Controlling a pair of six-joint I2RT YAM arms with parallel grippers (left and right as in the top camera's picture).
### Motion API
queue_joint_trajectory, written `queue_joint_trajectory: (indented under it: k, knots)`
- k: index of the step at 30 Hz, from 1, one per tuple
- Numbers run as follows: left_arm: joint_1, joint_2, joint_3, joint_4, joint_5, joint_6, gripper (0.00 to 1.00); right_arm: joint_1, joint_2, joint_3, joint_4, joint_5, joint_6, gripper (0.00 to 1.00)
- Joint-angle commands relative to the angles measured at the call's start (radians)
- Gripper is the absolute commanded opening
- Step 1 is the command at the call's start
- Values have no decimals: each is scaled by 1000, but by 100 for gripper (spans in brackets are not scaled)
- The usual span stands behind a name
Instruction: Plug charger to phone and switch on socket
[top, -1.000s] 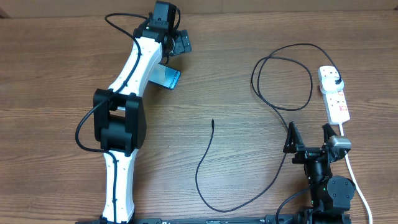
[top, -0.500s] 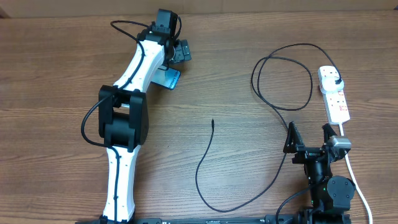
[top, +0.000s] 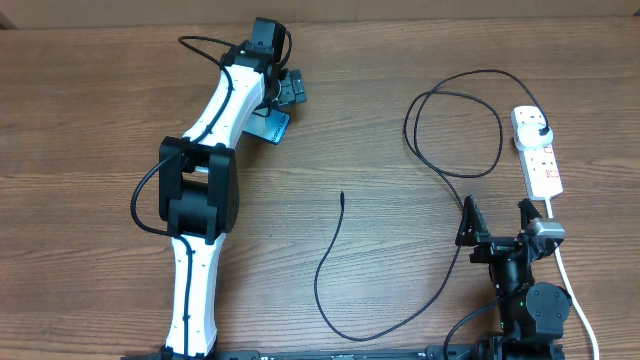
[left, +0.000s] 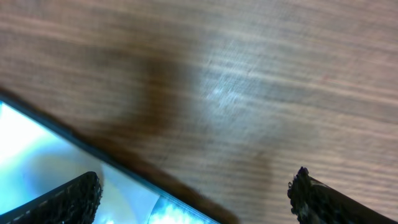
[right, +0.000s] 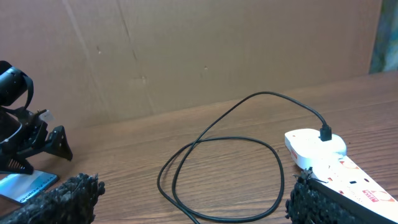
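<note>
Left end effector (left: 196, 193), jaws apart, hangs over phone (top: 273, 127) edge; off-centre closing could skid phone across surface (top: 100, 120). Right end effector (top: 497, 220): jaws apart.

phone (top: 274, 127): mostly under the left arm (top: 228, 98) overhead; blurred and cropped in the left wrist view.
socket (right: 309, 152): one end cut off at the right wrist view's edge.
charger (top: 341, 201) tip: too small to make out.

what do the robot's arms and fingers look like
The left arm has white shells between bulky black joints, with a thin black cable looping alongside. The right arm shows mostly black, with a small grey block near its wrist. Both pairs of fingers are black with a rough, grainy surface.
</note>
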Motion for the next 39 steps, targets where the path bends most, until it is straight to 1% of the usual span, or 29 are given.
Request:
queue_joint_trajectory:
  k: [1, 15, 18, 34, 39]
  knots:
    - [2, 21, 9, -21, -6, 22, 100, 7, -9, -11, 4, 6, -5, 100]
    - [2, 22, 9, 119, -14, 23, 100, 7, -9, -11, 4, 6, -4, 100]
    - [2, 34, 9, 115, -13, 49, 100, 7, -9, -10, 4, 6, -5, 100]
    - [2, 39, 5, 114, -13, 48, 100, 7, -9, -11, 4, 6, -4, 100]
    - [2, 39, 2, 68, -18, 48, 100, 7, -9, -11, 4, 6, -4, 100]
